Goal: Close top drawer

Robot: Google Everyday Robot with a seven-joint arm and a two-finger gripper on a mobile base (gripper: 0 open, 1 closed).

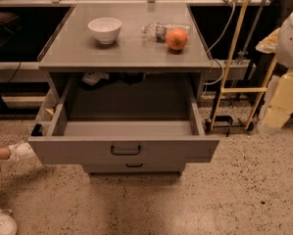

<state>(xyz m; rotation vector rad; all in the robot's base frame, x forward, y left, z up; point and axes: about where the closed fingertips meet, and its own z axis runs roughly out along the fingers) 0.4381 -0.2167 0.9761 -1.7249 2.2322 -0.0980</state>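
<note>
The top drawer (124,150) is pulled far out of the grey cabinet. Its flat grey front panel carries a small black pull handle (126,150) at the centre. The drawer box (129,104) is deep and looks empty inside. Below it, the front of a lower drawer (134,167) with the same kind of handle shows, pushed in. My arm and gripper (284,99) appear as a pale white-and-yellowish shape at the right edge, well to the right of the drawer and not touching it.
On the cabinet top (67,53) stand a white bowl (105,29), an orange (177,39) and a lying water bottle (160,30). A yellow-framed cart (239,89) stands to the right. A person's white shoes (19,151) are at the left on the speckled floor.
</note>
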